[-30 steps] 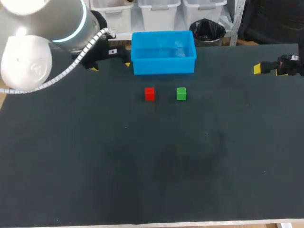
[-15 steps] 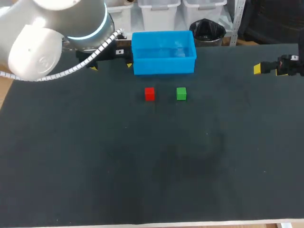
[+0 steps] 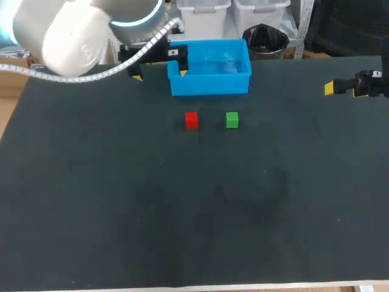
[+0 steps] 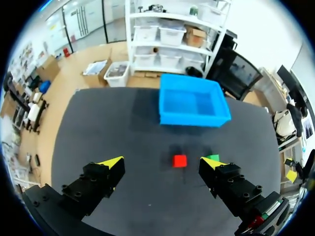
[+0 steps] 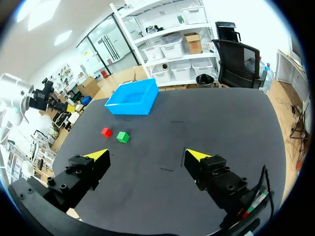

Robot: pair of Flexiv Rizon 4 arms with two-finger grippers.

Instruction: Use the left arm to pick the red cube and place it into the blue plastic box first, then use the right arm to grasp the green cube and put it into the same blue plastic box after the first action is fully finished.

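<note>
Hiding part of the green cube (image 4: 213,157), the left pincer (image 4: 162,162) gapes; the right pincer (image 5: 147,155) gapes too.

A: Light OK on the head cam?
B: Yep, even, from overhead. Dark matte counter (image 3: 121,213), no glare. Left arm (image 3: 79,36) shell v. bright, nearly washed out, w/ a blue ring (image 3: 140,20) glowing on it.
A: Shadows?
B: Soft + small. Left wrist cam: faint dark smudges around the red cube (image 4: 179,161), bigger dim patch on the counter beside the blue box (image 4: 194,105).
A: Right wrist cam?
B: Counter looks brighter there, mild sheen twd the far side. Green cube (image 5: 122,137) has a thin shadow at its base. Box interior slightly glossy in head cam.
</note>
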